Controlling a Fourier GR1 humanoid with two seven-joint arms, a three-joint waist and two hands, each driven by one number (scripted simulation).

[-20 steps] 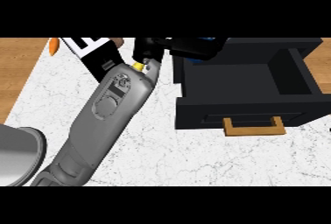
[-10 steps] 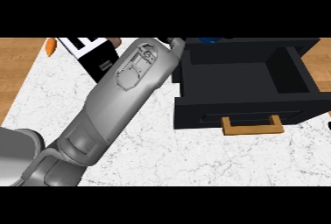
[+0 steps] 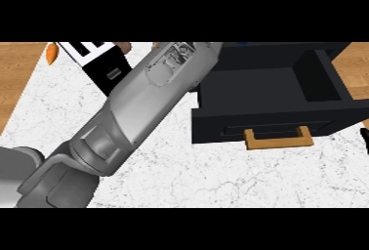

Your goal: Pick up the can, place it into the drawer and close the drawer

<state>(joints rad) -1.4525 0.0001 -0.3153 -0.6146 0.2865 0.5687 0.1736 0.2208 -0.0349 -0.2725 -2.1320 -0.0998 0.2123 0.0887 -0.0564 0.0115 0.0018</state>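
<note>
Black and open, the drawer (image 3: 277,93) sat on the marble counter (image 3: 216,180). Left of it a grey forearm (image 3: 137,112) slanted up past the top edge; I saw neither hand nor can.

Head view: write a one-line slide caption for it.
Grey left forearm stretches across the marble counter toward the open black drawer with its tan handle.
</note>
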